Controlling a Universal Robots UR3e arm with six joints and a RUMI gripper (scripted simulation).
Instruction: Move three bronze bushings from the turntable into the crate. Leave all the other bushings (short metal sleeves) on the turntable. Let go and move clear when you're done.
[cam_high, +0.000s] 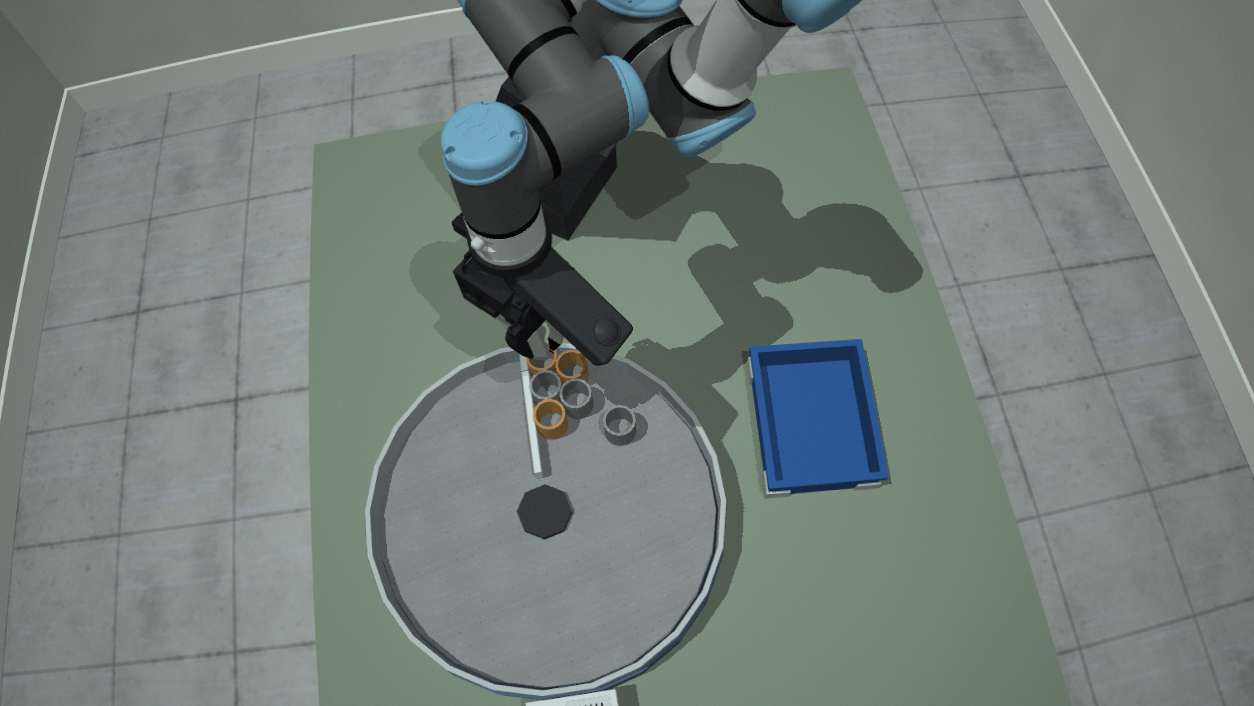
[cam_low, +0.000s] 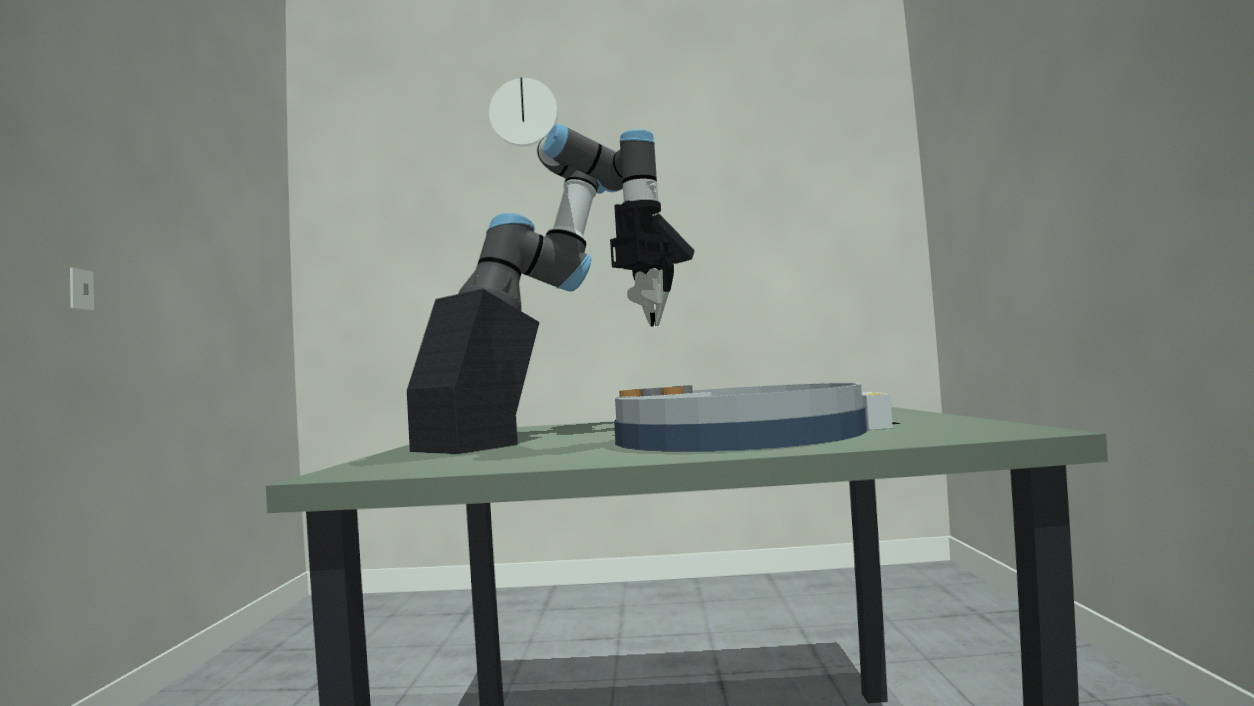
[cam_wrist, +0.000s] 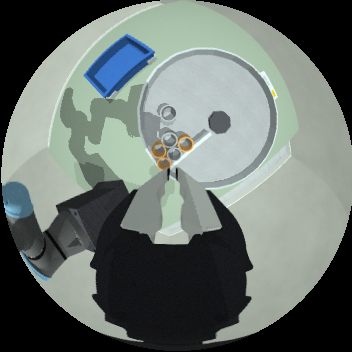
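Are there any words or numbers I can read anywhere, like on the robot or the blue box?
None can be read.
Blue cap on the robot arm: a faint raised mark, too blurred to read.
White plate at the turntable's near edge: tiny dark marks, too small to read.
Blue crate: no writing.
Wall disc: only a black line.
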